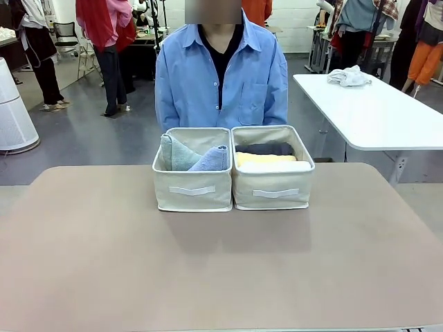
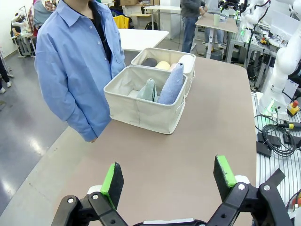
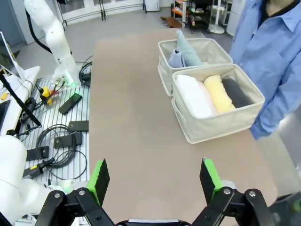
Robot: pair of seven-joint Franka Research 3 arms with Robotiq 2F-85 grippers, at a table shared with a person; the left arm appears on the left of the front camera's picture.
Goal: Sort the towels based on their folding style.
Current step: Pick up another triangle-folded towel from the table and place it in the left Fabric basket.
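Bright, even overhead light, soft shadows, sharp focus, wide-angle bending in wrist views

You look across a taupe worktop point(image 1: 104, 263) to a glossy grey floor point(image 1: 90, 131); far right stands a white table point(image 1: 374, 111) with a crumpled white cloth point(image 1: 348, 76) on it, far left a chair point(image 1: 66, 34), and a white wall point(image 1: 297, 17) behind

Robot lab: cabled arm mounts point(image 3: 56, 136)
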